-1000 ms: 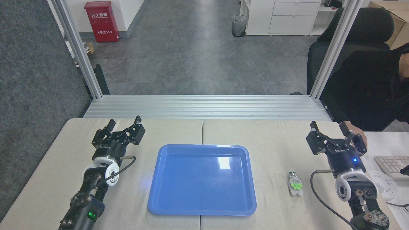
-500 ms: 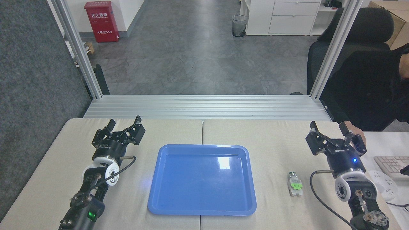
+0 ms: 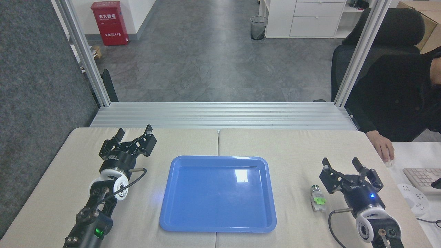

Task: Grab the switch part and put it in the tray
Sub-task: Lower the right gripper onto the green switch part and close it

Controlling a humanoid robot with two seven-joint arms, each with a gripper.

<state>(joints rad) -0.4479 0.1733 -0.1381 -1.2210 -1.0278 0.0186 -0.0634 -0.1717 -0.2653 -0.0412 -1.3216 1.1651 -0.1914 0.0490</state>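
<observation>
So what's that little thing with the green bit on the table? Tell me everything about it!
That's the switch part: a small white plastic block with a bright green clip in the middle and a dark, metal-looking round end pointing away from me. It lies flat on the beige table, right of the blue tray, untouched. The open right gripper is beside it.

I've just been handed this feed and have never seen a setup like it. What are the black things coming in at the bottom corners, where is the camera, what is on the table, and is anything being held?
The camera sits in the robot's head, looking forward and down at a beige table. The black things are its two arms, each ending in a two-fingered gripper. The left gripper and the right gripper are both open and hold nothing. A blue tray lies in the middle, with nothing in it. The switch part, white with a green clip, lies on the table to the tray's right, close beside the right gripper. A person's hand rests at the table's right edge, near a keyboard.
</observation>
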